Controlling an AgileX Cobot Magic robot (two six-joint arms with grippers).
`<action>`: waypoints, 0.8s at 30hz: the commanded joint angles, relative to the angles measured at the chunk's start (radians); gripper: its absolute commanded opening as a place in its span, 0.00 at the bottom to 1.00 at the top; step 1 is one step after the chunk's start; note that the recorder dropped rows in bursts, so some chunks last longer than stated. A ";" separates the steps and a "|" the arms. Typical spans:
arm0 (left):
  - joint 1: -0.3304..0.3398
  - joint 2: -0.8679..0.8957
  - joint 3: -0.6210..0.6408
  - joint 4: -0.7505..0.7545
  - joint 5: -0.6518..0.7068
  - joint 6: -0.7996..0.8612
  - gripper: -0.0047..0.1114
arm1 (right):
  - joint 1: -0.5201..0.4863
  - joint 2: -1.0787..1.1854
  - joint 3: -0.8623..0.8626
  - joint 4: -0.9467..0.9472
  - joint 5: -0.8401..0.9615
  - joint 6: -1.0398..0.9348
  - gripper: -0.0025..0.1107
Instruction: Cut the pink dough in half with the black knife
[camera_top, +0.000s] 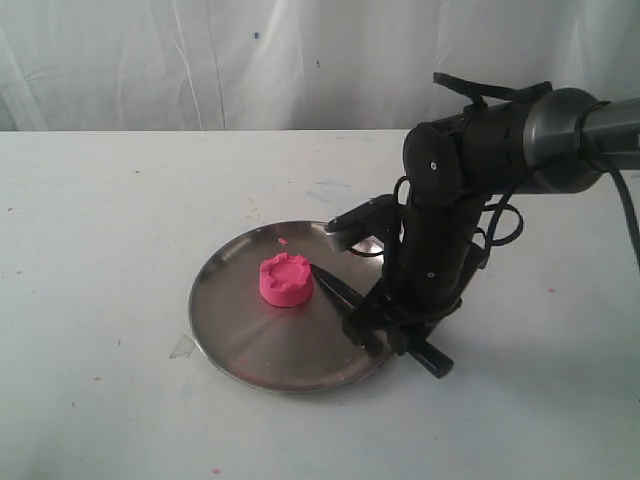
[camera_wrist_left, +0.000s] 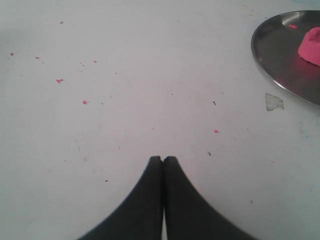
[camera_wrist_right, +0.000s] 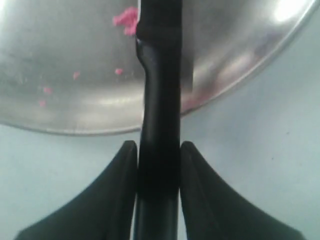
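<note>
The pink dough (camera_top: 285, 279) sits whole, notched rim up, near the middle of the steel plate (camera_top: 225, 345). My right gripper (camera_top: 385, 322) is low over the plate's right rim and shut on the handle of the black knife (camera_top: 335, 287). The blade points left, its tip right beside the dough's right side; I cannot tell whether they touch. In the right wrist view the knife (camera_wrist_right: 160, 95) runs out from between the fingertips (camera_wrist_right: 158, 146) over the plate (camera_wrist_right: 65, 55). The left gripper (camera_wrist_left: 163, 159) is shut and empty over bare table, with the dough (camera_wrist_left: 311, 46) off to one side.
Tiny pink crumbs (camera_wrist_right: 125, 21) lie on the plate by the blade, and more (camera_wrist_left: 59, 80) dot the white table. A small clear scrap (camera_top: 183, 346) lies just off the plate's left rim. A white curtain hangs behind the table.
</note>
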 joint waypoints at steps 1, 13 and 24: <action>-0.008 -0.004 0.004 -0.004 0.005 0.000 0.04 | -0.002 -0.010 0.033 -0.003 0.034 -0.002 0.19; -0.008 -0.004 0.004 -0.004 0.005 0.000 0.04 | -0.002 -0.010 0.035 0.001 -0.050 -0.012 0.19; -0.008 -0.004 0.004 -0.004 0.005 0.000 0.04 | -0.002 -0.010 0.035 0.001 -0.021 -0.014 0.38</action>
